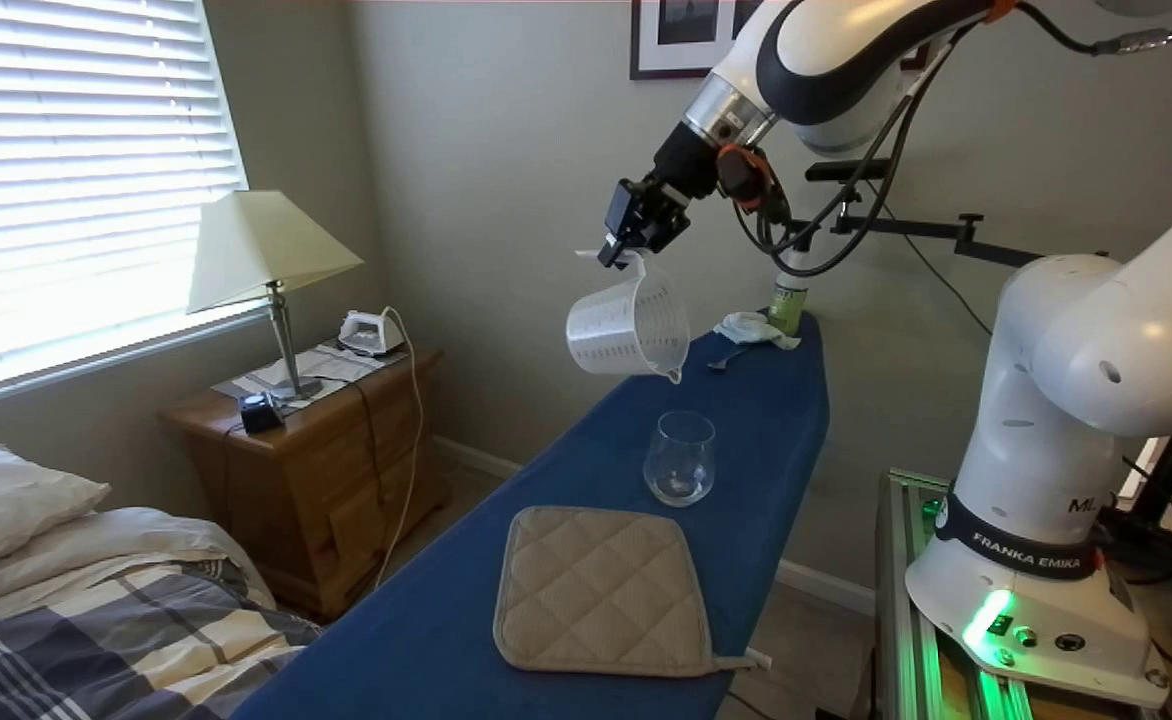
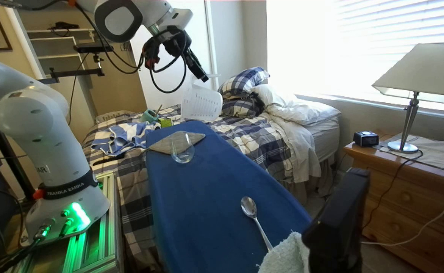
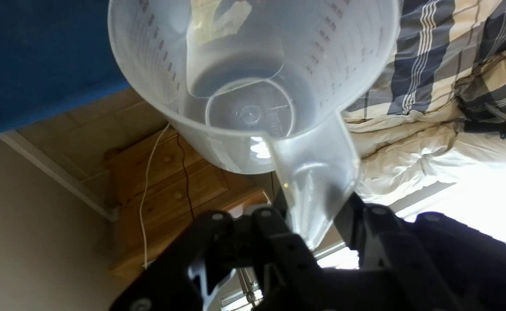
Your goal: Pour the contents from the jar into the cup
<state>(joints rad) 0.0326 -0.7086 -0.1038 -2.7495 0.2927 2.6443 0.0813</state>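
Note:
The jar, a frosted measuring jug (image 1: 606, 330), hangs in the air, tilted on its side with its rim and spout toward the robot base. It also shows in an exterior view (image 2: 201, 101) and in the wrist view (image 3: 322, 90). My gripper (image 1: 622, 250) is shut on its handle; the fingers (image 3: 315, 209) are either side of it in the wrist view. Something like clear liquid shows inside; I cannot tell surely. The cup, a clear rounded glass (image 1: 681, 470), stands upright on the blue board, below the spout, apart from the jar. It also shows in an exterior view (image 2: 183, 149).
The blue ironing board (image 1: 426, 620) carries a quilted beige pad (image 1: 601, 590) beside the cup, a spoon (image 2: 249, 207), a cloth (image 1: 754, 328) and a green-labelled bottle (image 1: 788, 305). A nightstand (image 1: 296, 500) with lamp and a bed (image 2: 260, 148) stand around it.

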